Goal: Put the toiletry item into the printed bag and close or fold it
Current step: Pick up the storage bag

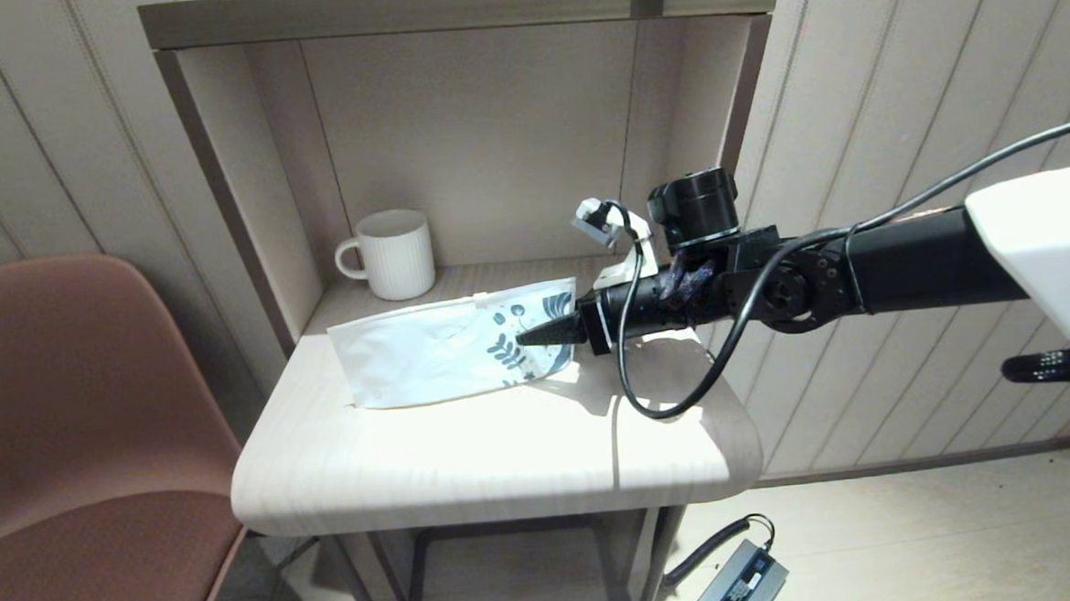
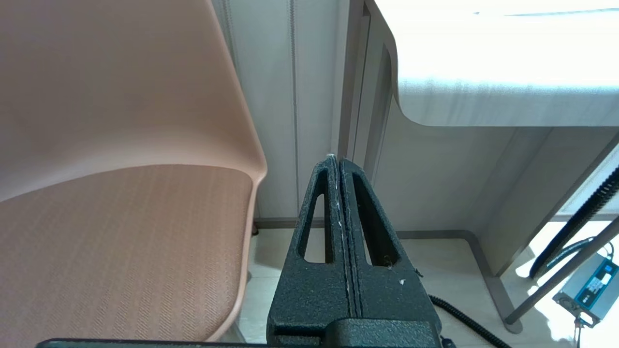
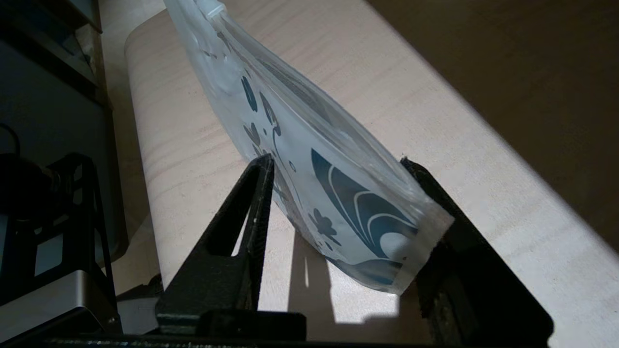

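Note:
The printed bag (image 1: pixel 437 347) lies on the small table (image 1: pixel 470 460), a flat white pouch with its dark-blue leaf print toward my right arm. My right gripper (image 1: pixel 546 334) reaches in level from the right to that printed end. In the right wrist view the printed bag (image 3: pixel 300 145) passes between the two fingers of the right gripper (image 3: pixel 336 161), which stand apart on either side of it; one fingertip (image 3: pixel 263 162) touches its edge. The toiletry item is out of view. My left gripper (image 2: pixel 337 158) is held shut and empty a little above the table's height, beside the chair.
A white ribbed mug (image 1: pixel 395 253) stands at the back left of the table's alcove. A brown chair (image 1: pixel 75 434) is close on the left. A grey power box (image 1: pixel 738 588) and cables lie on the floor under the table's right side.

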You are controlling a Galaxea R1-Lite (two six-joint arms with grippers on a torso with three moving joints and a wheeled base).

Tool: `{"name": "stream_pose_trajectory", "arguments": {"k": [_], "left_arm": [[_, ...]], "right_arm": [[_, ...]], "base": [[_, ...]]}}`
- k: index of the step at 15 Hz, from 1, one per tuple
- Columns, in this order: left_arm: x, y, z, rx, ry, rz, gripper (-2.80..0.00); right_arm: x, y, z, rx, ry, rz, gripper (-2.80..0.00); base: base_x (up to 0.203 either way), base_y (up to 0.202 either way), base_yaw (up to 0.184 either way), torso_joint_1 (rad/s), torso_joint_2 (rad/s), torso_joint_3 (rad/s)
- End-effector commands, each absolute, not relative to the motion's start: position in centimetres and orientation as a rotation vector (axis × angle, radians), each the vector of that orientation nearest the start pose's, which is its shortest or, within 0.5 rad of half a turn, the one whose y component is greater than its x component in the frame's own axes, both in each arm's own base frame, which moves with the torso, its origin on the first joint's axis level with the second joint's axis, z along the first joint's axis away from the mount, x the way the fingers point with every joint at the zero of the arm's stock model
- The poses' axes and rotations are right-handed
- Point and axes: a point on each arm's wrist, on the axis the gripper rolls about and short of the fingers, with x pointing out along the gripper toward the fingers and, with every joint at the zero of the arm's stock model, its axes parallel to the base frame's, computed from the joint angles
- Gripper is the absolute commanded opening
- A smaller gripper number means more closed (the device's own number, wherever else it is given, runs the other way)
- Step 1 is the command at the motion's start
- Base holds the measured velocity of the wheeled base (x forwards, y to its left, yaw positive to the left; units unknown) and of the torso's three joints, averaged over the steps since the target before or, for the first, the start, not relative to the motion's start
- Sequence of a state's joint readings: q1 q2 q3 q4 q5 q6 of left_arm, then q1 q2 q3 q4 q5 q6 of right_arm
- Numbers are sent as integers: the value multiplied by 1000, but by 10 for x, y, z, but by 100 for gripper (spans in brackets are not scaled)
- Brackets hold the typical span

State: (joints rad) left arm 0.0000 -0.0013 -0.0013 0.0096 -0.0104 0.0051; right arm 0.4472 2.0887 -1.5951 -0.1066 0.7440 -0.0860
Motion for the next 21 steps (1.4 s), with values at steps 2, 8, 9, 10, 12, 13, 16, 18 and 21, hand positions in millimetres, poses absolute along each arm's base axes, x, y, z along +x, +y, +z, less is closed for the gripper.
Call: {"name": "stream_pose_trajectory", "arguments": {"k": [2, 8, 9, 10, 12, 13, 16, 18, 21], "left_arm": [[-23, 0, 75, 5, 8, -11, -280], [-23, 0, 75, 6, 5, -10, -280], [-23, 0, 75, 5, 9, -11, -280], [-23, 0, 75, 5, 5, -10, -280], [-23, 0, 75, 5, 5, -8, -280], [-23, 0, 75, 5, 3, -8, -280], [-23, 0, 76, 28, 3, -4, -280], [-28, -1, 92, 34, -43, -21, -280], [-42, -2, 155, 31, -98, -101, -280]], "right_arm": [[377, 201, 208, -18, 352, 1204, -280], [369, 205, 207, -37, 351, 1226, -280], [366, 204, 210, -39, 347, 1226, -280], [360, 200, 214, -41, 343, 1225, -280], [346, 193, 229, -45, 316, 1223, -280], [337, 188, 239, -48, 298, 1219, -280], [305, 172, 268, -54, 247, 1202, -280], [278, 158, 285, -60, 233, 1182, -280], [238, 140, 305, -72, 250, 1124, -280]], "base": [[0, 0, 0, 0, 0, 0], [0, 0, 0, 0, 0, 0], [0, 0, 0, 0, 0, 0], [0, 0, 0, 0, 0, 0], [0, 0, 0, 0, 0, 0], [0, 0, 0, 0, 0, 0], [0, 0, 0, 0, 0, 0], [0, 0, 0, 0, 0, 0], [0, 0, 0, 0, 0, 0]]}}
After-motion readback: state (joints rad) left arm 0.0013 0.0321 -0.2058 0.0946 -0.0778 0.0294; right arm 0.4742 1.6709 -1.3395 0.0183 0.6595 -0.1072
